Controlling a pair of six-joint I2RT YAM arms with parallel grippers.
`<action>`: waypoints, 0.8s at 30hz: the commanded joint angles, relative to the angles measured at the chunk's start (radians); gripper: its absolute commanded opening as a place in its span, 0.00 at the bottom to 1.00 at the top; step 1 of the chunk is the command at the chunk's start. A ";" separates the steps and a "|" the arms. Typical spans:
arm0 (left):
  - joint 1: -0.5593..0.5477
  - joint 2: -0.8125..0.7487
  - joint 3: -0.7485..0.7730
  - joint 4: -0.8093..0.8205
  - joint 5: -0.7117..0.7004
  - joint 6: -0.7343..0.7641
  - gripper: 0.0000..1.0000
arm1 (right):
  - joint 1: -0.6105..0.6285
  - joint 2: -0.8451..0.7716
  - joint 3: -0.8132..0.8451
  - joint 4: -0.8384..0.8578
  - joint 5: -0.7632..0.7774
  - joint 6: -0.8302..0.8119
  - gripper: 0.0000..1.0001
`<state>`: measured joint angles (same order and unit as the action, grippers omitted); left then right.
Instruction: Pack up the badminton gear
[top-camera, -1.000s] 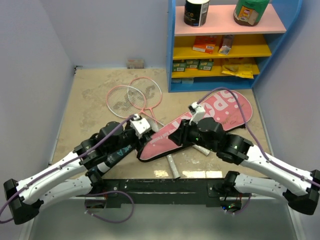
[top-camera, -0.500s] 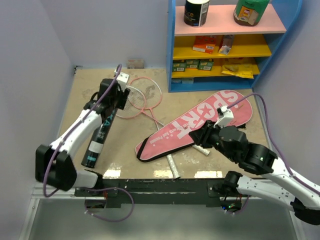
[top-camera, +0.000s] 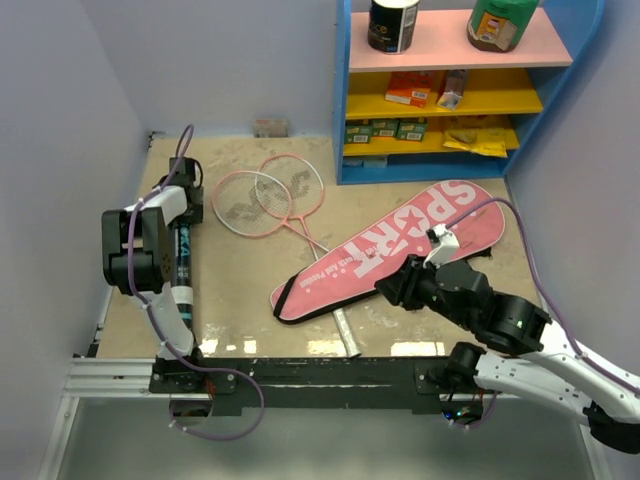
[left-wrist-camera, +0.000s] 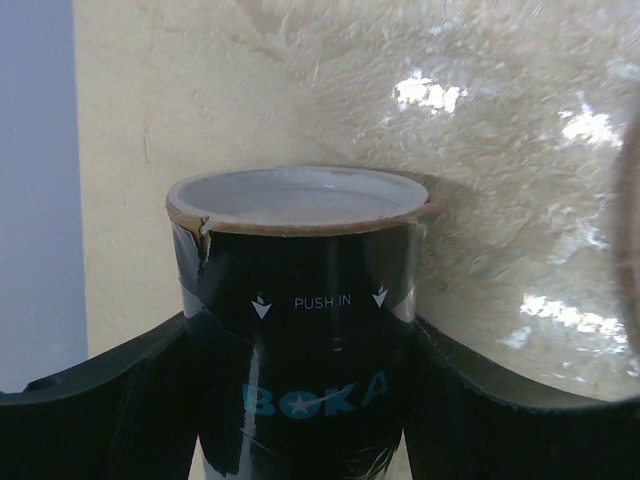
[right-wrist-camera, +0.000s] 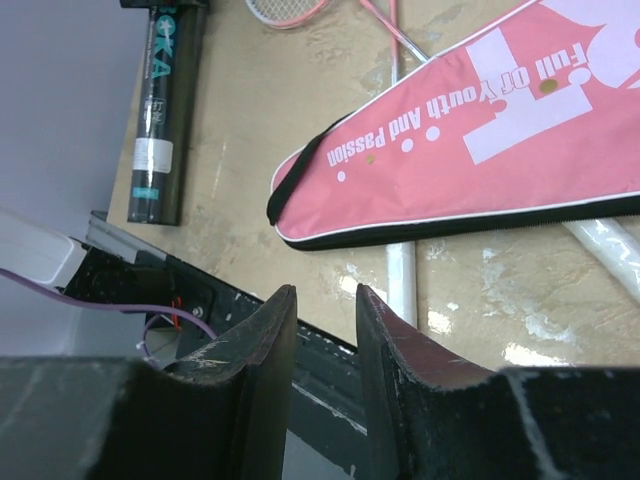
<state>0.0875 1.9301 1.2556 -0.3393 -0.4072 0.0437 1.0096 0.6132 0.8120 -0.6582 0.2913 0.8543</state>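
Two rackets (top-camera: 265, 195) lie crossed on the tabletop (top-camera: 230, 290) in the top view. Their heads overlap at the back left and their shafts run under the pink bag (top-camera: 400, 245). The bag lies flat and slanted in the middle, with its wide end near the blue shelf (top-camera: 345, 110). The black tube (top-camera: 183, 260) lies along the left edge of the tabletop, and the left gripper (top-camera: 188, 205) is at its far end. The right gripper (top-camera: 388, 290) hangs over the near edge of the bag.

In the left wrist view the gripper clamps the tube from both sides, a little below its rim, where "PUSH IN" is printed.

In the right wrist view the fingers (right-wrist-camera: 265, 350) stand with only a narrow gap between them and hold nothing. Beyond them are the narrow end of the bag and a white handle (right-wrist-camera: 400, 285) coming out from under it. The tube lies well apart to the left.
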 joint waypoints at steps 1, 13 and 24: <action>-0.006 -0.011 0.068 -0.004 -0.024 -0.021 0.81 | 0.004 -0.012 -0.023 0.017 -0.023 0.003 0.35; 0.017 -0.239 0.176 -0.041 0.324 -0.079 1.00 | 0.004 0.057 -0.051 0.062 -0.031 -0.012 0.43; -0.511 -0.626 0.006 -0.115 0.450 -0.076 1.00 | 0.001 0.157 -0.007 -0.024 0.106 -0.006 0.60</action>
<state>-0.3244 1.4319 1.3823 -0.4103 -0.1017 0.0200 1.0096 0.7311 0.7547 -0.6472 0.3119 0.8440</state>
